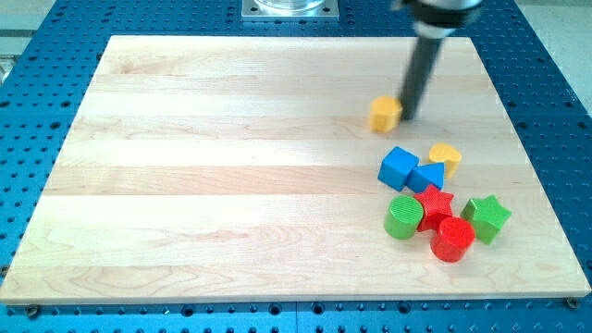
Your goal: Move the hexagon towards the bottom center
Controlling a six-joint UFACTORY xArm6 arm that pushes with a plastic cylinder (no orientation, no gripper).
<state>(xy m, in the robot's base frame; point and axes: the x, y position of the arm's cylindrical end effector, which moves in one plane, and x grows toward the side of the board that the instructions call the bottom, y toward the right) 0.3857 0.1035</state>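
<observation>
The yellow hexagon [385,114] lies on the wooden board [231,176] in the upper right part of the view. My tip [408,117] stands right beside the hexagon's right side, touching or nearly touching it. The dark rod rises from there toward the view's top. The other blocks lie below the hexagon, toward the view's lower right.
A cluster lies at the lower right: a yellow heart [446,155], a blue cube [399,167], a blue block [428,176], a red star [433,205], a green cylinder [404,217], a red cylinder [453,240], a green star [487,217]. A blue perforated table surrounds the board.
</observation>
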